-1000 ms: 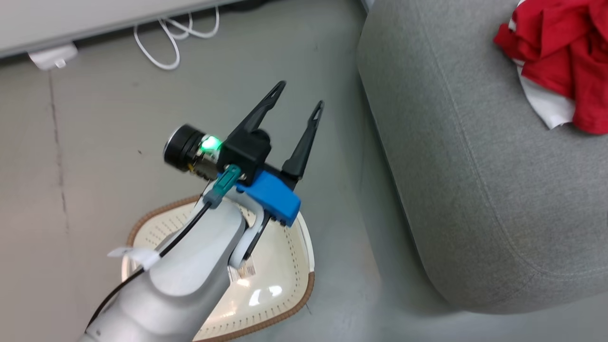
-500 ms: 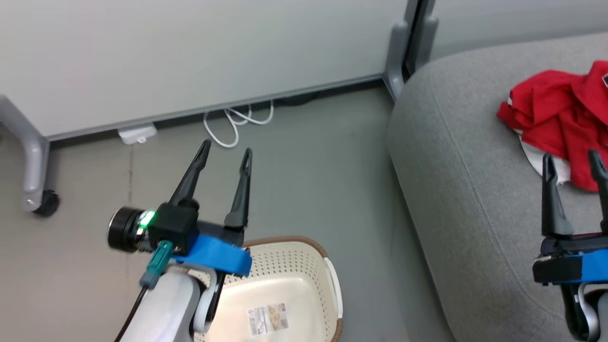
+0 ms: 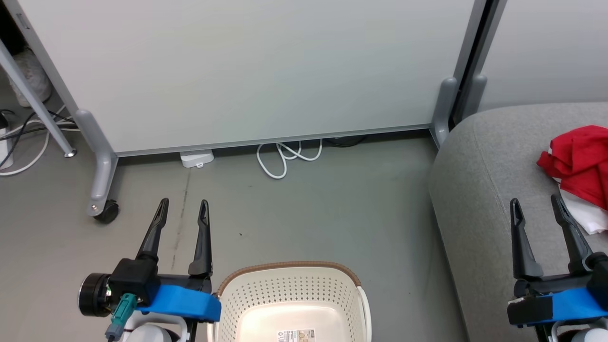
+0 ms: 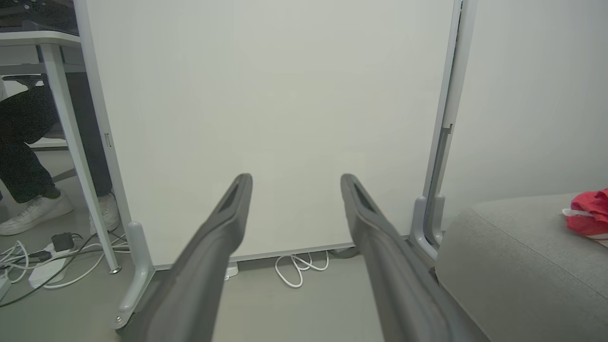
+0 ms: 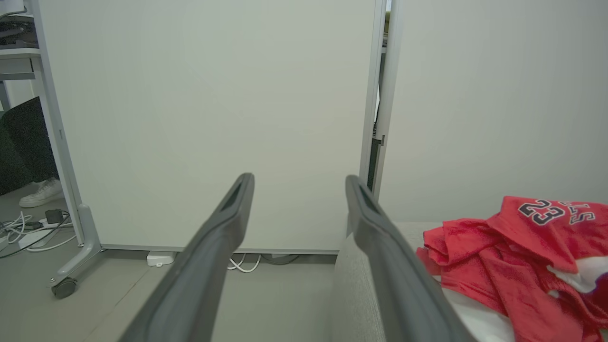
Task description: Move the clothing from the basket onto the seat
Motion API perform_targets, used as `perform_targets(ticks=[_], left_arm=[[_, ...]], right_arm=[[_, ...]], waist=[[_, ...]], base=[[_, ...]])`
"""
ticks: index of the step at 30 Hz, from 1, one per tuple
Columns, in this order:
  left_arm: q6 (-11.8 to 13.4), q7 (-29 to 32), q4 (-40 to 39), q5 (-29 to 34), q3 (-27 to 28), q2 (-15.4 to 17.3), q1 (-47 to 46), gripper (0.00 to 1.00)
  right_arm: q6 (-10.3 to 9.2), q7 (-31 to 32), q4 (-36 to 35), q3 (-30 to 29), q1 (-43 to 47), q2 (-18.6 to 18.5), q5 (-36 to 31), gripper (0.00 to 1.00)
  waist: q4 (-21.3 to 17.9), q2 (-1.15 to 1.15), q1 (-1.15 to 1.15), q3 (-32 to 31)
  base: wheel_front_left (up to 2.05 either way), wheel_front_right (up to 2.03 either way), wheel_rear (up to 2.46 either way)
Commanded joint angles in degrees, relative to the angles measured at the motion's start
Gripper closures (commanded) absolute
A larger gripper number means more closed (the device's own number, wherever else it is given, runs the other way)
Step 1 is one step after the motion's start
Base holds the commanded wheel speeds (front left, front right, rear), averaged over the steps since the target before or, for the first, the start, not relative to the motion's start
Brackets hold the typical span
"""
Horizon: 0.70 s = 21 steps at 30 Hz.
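Hovering over the grey floor (image 3: pixel 332 204) at the lower left, the left gripper (image 3: pixel 184 204) has its two dark fingers spread wide with nothing between them, tips aimed at the white partition (image 3: pixel 266 71). Just right of it stands the basket (image 3: pixel 289 267), its brown-rimmed rounded end facing the partition. The frame's bottom edge cuts off the rest, so its long axis cannot be judged. A printed label (image 3: pixel 296 335) lies on its pale bottom. Further right, the seat (image 3: pixel 475 199) runs its stitched side from the partition's foot toward the robot. Above it the right gripper (image 3: pixel 535 200) is likewise spread and holds nothing, fingers pointing the same way. The clothing (image 3: pixel 577 159) lies crumpled on the seat at the far right, near that gripper's outer finger, with no clear long axis. A printed number (image 5: pixel 541 211) shows on its top fold.
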Motion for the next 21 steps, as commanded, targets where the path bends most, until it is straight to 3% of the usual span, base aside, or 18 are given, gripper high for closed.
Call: perform_targets(ticks=[1, 9, 21], left_arm=[[-0.56, -0.14, -0.05, 0.56, 0.51, -0.27, 0.59, 0.00], [-3.85, -0.14, 0.31, 2.46, 5.02, -2.45, 2.51, 0.00], [-6.24, -0.15, 1.81, 4.21, 7.68, -4.33, 3.83, 0.00]], right_arm=[[0.02, -0.01, -0.20, -0.05, 0.98, 0.30, -0.13, 0.00], [0.02, -0.01, 1.11, 0.07, 3.05, 1.87, -0.05, 0.00], [0.02, -0.01, 3.36, 1.69, 3.68, 3.48, 0.47, 0.00]], waist=[[0.67, 0.00, 0.01, -0.58], [2.13, 0.00, 0.01, -1.25], [2.64, 0.00, 0.01, -1.29]], base=[[0.00, 0.00, 0.00], [0.00, 0.00, 0.00], [0.00, 0.00, 0.00]])
